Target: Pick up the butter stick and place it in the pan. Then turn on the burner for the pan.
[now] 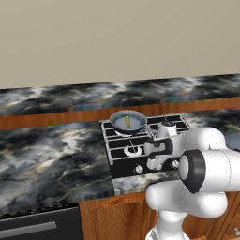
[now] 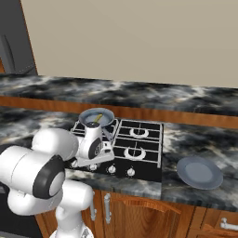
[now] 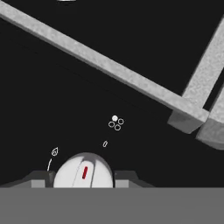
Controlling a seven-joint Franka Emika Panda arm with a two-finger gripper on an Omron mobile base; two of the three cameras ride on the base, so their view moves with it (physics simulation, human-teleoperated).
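The pan [image 1: 128,122] sits on the cooktop's rear left burner [image 1: 121,133], which it mostly hides. The pale-yellow butter stick [image 1: 127,121] lies inside the pan, and a sliver of it shows behind the hand [image 2: 98,118]. My gripper [image 1: 154,165] is down at the cooktop's front row of knobs, well in front of the pan. In the hand view a round silver knob [image 3: 84,168] with a red mark sits between my two fingertips [image 3: 124,177], which close against its sides. The red mark stands nearly upright, leaning slightly.
A black cooktop [image 2: 139,160] with pale grate bars [image 3: 109,65] and a row of several silver knobs [image 2: 130,172] is set into the dark marble counter. A grey plate [image 2: 201,172] lies on the counter to the right. Wooden cabinets run below.
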